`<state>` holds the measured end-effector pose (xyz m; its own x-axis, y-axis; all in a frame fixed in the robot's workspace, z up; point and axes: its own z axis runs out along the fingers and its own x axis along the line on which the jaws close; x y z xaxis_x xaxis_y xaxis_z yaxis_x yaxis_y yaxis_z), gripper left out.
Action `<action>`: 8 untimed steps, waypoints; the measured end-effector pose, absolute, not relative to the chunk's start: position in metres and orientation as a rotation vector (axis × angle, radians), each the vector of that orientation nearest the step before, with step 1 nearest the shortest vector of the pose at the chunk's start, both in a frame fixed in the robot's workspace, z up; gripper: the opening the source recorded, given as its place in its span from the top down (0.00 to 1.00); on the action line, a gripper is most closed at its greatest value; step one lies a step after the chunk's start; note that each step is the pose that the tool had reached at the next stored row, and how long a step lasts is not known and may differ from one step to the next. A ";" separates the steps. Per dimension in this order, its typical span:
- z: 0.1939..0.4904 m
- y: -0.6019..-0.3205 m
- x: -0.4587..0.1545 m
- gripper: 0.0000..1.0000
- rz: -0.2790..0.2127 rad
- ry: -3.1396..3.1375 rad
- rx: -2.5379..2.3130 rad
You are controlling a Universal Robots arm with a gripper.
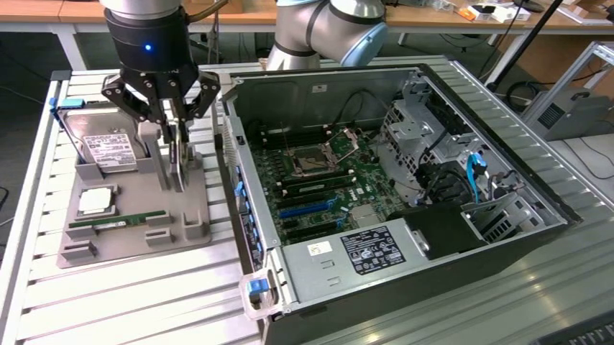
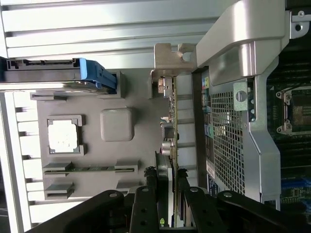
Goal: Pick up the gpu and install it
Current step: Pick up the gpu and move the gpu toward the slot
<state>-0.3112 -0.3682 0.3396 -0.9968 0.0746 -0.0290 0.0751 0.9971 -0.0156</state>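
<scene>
Wrist view has the black gripper (image 2: 164, 194) pinching the green, silver-bracketed gpu card (image 2: 171, 121) edge-on, upright at the grey fixture tray (image 2: 136, 155); stiff, light yet fragile, it seems best held by its board edges.

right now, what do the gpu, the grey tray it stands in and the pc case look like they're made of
gpu: greenish fibreglass-type circuit board, seen edge-on with small components, plus a pale, metal-looking end bracket.
grey tray: matte, uniformly grey with rounded moulded pockets, probably plastic, possibly printed.
pc case: sheet metal, dull grey inside, with folded edges and punched holes, likely steel.
</scene>
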 end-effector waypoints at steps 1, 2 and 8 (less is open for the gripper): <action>0.340 -0.368 -0.311 0.73 -0.026 3.111 0.117; 0.341 -0.368 -0.311 0.73 -0.026 3.111 0.117; 0.344 -0.368 -0.311 0.73 -0.026 3.111 0.117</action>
